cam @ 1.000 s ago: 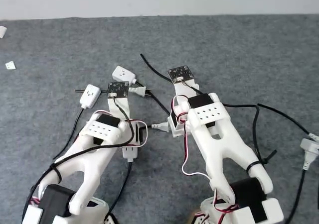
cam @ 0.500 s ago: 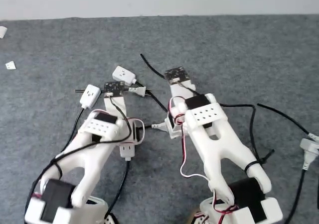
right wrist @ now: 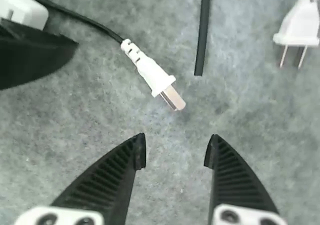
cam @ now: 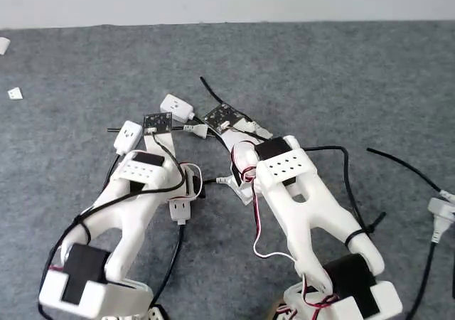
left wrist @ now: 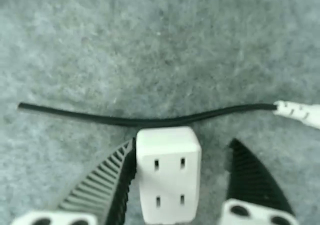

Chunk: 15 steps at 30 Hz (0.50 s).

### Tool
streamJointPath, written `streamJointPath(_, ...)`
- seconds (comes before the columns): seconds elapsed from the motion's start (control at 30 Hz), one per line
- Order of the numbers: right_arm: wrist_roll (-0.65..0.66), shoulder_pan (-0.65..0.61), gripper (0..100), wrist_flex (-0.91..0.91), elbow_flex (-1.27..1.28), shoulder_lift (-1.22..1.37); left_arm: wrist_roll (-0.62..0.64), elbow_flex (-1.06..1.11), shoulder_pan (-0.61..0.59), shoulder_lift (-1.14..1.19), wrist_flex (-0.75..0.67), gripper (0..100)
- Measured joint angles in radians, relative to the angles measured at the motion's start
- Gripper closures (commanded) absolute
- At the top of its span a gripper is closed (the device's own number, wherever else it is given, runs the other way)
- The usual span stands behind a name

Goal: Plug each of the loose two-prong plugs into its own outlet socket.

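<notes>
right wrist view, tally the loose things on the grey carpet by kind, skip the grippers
White two-prong plugs: 2
Straight black cable piece with a loose end: 1
White outlet block, a corner of it at the picture's edge: 1
Total: 4

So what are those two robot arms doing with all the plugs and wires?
They are meant to push loose plugs into sockets. The left gripper is open, with a white outlet socket sitting between its fingers on the grey carpet. The right gripper is open too, hanging just above a white two-prong plug that lies on the carpet. Nothing is gripped yet, and that plug is not in a socket.
</notes>
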Motion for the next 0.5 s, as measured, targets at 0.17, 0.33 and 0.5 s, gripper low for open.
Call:
streamJointPath(0.17, 0.097, -0.006, 80.8, -0.060, 0.044, 0.000, -0.034, 0.100, -0.008, -0.184, -0.011, 62)
streamJointPath(0.33, 0.152, -0.074, 80.8, -0.158, 0.138, 0.000, -0.046, 0.247, -0.011, -0.466, -0.011, 62)
streamJointPath(0.5, 0.215, -0.107, 80.8, -0.175, 0.143, 0.000, -0.046, 0.334, -0.114, -0.698, -0.011, 62)
